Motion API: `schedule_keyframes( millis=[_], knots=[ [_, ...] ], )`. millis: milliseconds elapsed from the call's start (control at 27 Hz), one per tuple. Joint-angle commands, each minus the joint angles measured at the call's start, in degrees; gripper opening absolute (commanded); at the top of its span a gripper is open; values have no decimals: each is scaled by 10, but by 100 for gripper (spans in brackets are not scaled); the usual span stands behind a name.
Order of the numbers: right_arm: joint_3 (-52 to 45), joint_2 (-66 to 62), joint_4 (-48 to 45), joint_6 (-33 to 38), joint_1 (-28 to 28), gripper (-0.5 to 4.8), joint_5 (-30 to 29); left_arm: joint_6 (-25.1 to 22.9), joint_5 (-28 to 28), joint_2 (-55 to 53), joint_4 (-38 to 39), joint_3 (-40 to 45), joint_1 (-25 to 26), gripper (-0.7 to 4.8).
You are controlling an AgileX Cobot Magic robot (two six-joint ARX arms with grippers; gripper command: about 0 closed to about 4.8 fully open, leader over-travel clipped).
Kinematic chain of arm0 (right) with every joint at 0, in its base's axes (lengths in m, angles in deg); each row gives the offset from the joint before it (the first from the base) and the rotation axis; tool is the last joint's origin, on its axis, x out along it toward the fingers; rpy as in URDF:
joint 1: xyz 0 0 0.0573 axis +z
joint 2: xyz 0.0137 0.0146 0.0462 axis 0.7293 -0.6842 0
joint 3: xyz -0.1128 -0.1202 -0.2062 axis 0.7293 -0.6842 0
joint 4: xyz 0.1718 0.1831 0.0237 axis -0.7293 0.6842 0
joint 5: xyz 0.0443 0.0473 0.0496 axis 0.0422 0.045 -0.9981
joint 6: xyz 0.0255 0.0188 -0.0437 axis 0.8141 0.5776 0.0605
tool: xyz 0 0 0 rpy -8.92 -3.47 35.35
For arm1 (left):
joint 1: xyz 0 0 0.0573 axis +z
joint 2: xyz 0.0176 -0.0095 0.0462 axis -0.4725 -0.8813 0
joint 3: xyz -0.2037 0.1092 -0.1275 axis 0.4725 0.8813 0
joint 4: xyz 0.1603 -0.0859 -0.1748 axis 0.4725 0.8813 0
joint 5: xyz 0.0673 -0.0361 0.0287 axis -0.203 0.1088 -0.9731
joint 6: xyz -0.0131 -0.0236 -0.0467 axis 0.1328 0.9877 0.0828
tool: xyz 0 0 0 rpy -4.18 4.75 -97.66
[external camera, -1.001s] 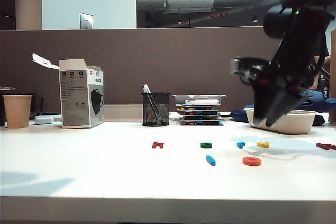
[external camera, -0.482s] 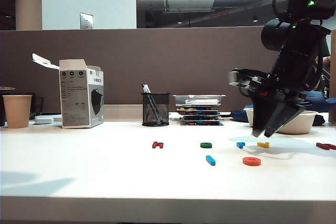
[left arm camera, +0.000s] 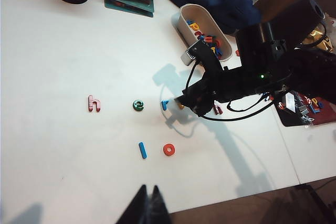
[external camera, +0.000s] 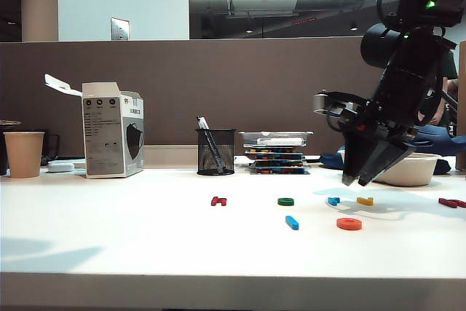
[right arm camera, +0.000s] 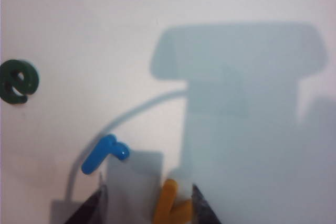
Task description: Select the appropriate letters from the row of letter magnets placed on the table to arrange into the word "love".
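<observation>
On the white table (external camera: 145,238), a dark red h (external camera: 218,200), green e (external camera: 285,201), short blue r (external camera: 333,200) and yellow v (external camera: 365,200) form a row. A blue bar l (external camera: 292,222) and orange ring o (external camera: 349,223) lie nearer the front. My right gripper (external camera: 360,178) hangs open just above the yellow v (right arm camera: 173,205), which lies on the table between its fingers, with the blue r (right arm camera: 104,153) and green e (right arm camera: 18,81) beside them. My left gripper (left arm camera: 148,190) is shut, empty and high over the table's front edge, and the exterior view does not show it.
Along the brown partition stand a paper cup (external camera: 24,154), an open carton (external camera: 113,130), a mesh pen cup (external camera: 216,152), stacked trays (external camera: 275,152) and a white bowl (external camera: 408,169) of spare letters. More red letters (external camera: 451,202) lie far right.
My right gripper has come down from in front of the bowl to just over the yellow v and shifted a little left. No letter has moved.
</observation>
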State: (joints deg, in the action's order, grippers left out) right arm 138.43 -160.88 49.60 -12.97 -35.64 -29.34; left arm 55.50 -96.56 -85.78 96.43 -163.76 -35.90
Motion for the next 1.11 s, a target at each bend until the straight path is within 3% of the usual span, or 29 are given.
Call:
schedule_keyframes(
  millis=[37,668,927,1001,1113],
  knots=[
    [2,2,-8,-2,0,198,-5,-3,-2,1,-3,-2,-1,-4],
    [-1,-27,15,-2,0,198,4,-3,-2,1,-4,-2,-1,-4],
    [-1,-27,30,-2,0,196,41,-3,-2,1,-4,-2,-1,-4],
    [-1,-27,30,-2,0,134,43,-3,-2,1,-3,-2,-1,-4],
    [-1,-27,30,1,0,134,47,-3,-2,1,-3,-2,-1,-4]
  ],
)
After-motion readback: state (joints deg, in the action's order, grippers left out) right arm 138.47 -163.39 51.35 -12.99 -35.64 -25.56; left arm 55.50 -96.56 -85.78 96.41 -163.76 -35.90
